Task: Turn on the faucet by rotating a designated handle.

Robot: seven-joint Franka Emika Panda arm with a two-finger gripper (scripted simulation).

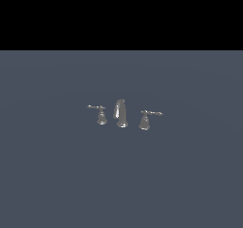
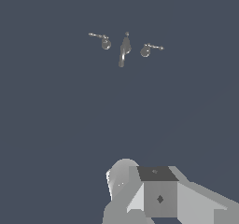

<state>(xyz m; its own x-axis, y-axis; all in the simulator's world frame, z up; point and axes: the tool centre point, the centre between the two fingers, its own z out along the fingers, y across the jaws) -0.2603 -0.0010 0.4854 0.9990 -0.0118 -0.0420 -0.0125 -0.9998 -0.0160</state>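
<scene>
Gripper [image 2: 158,195] out of the exterior view, only its grey body seen by the wrist camera; fingers hidden, so opening cannot be told, nothing visibly held. Well apart from the faucet [image 1: 121,113], straight ahead. Handle [image 1: 146,118] at the exterior view's right, lever pointing outward, away from the spout [image 1: 120,112].

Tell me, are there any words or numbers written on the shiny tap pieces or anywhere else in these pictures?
None: no word, number, label or brand shows in either view.
The faucet, its handle and the smaller handle are plain chrome.
The floor is bare grey-blue.
The arm's grey body in the wrist view carries only a small dark diamond mark, not a letter.
</scene>
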